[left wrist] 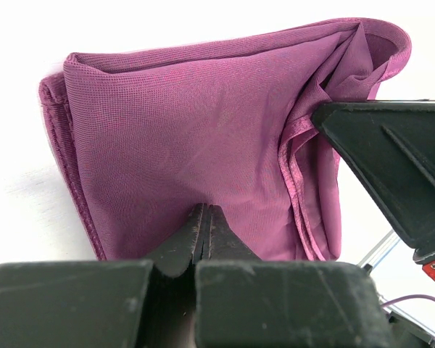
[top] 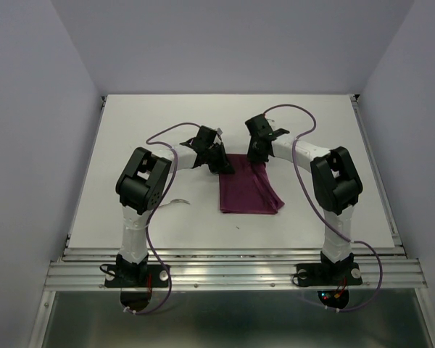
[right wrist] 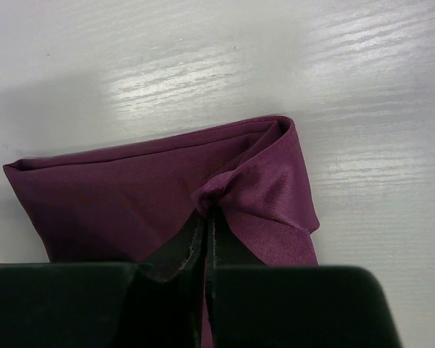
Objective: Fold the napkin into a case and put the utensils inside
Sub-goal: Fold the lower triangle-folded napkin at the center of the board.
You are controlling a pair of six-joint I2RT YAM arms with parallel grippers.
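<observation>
The burgundy napkin (top: 250,190) lies folded in layers in the middle of the table. My left gripper (top: 222,166) is at its far left corner. In the left wrist view the jaws are pressed together with their tips (left wrist: 204,209) in the cloth (left wrist: 188,138). My right gripper (top: 256,155) is at the far right corner. In the right wrist view its jaws (right wrist: 212,208) are shut on a bunched fold of the napkin (right wrist: 261,181). A right finger (left wrist: 391,163) shows in the left wrist view, touching the cloth's hemmed edge. No case shape shows.
A slim pale thing (top: 177,201), perhaps a utensil, lies on the white table (top: 145,130) beside the left arm, too small to tell. Grey walls stand on three sides. A metal rail (top: 232,270) runs along the near edge.
</observation>
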